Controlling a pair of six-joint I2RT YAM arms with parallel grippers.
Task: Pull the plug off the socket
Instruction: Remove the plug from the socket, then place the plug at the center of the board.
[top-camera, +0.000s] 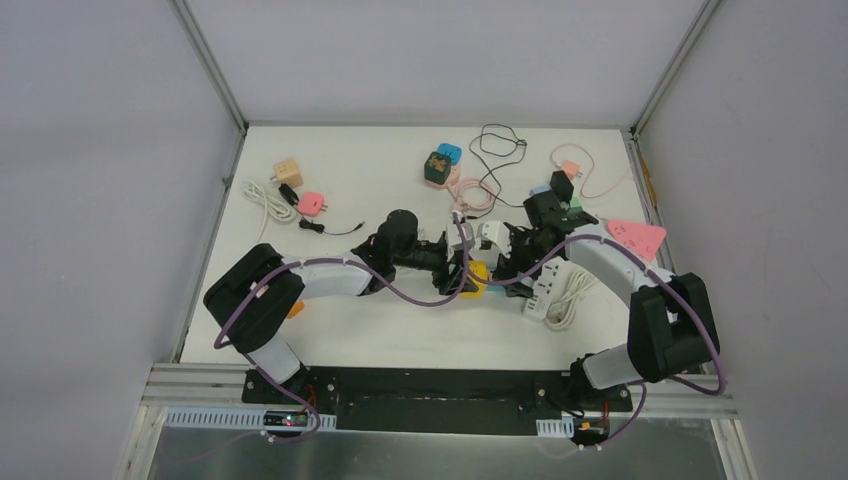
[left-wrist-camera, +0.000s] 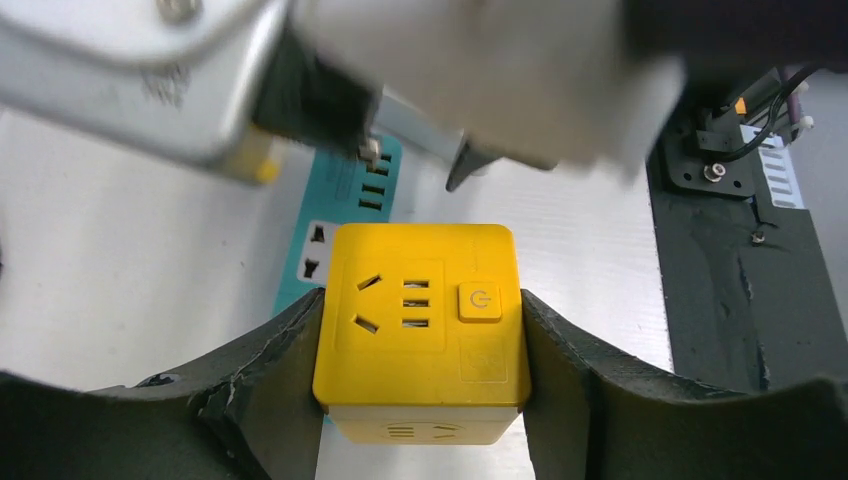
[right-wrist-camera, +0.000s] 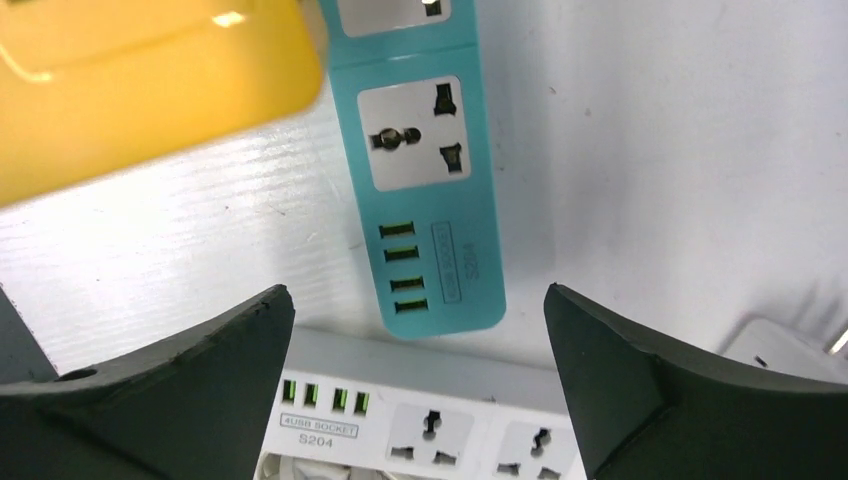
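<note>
Yellow cube socket (left-wrist-camera: 420, 320), upright (slots bare, power button alongside), held above teal power strip (left-wrist-camera: 345, 215).

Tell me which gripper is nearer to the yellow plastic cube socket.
Left. The left gripper clamps the yellow plastic cube socket; the right gripper hangs open beside it.

The cube socket (left-wrist-camera: 420, 320) is bright yellow. In the right wrist view, the long strip (right-wrist-camera: 425, 170) near the top is teal with white faces, and the lower strip (right-wrist-camera: 440, 385) is white with green slots.
</note>
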